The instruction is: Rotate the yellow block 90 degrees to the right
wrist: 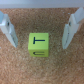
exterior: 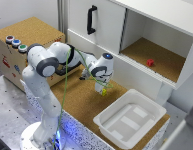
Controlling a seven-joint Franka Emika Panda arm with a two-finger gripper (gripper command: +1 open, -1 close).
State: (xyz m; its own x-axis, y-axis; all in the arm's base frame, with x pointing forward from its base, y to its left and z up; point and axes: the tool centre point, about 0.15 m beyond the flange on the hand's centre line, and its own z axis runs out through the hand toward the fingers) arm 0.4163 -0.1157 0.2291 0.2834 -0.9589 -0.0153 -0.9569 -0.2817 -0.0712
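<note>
One gripper [wrist: 39, 30] hangs open over the cork board [wrist: 42, 70], its two fingers [wrist: 7, 29] spread either side of the single yellow block [wrist: 38, 45], not touching it. Beyond lie one white tray [exterior: 130, 117], one red block [exterior: 150, 62] in the cabinet [exterior: 161, 35], and three buttons [exterior: 16, 43].

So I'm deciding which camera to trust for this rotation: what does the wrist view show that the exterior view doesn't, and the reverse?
Only the wrist view shows the T-like mark on top of the yellow block and the open jaws standing apart on either side, not touching it. Only the exterior view shows the arm, the white tray, the small red block in the cabinet compartment and the coloured buttons. Both show the yellow block on the cork surface under the gripper.
</note>
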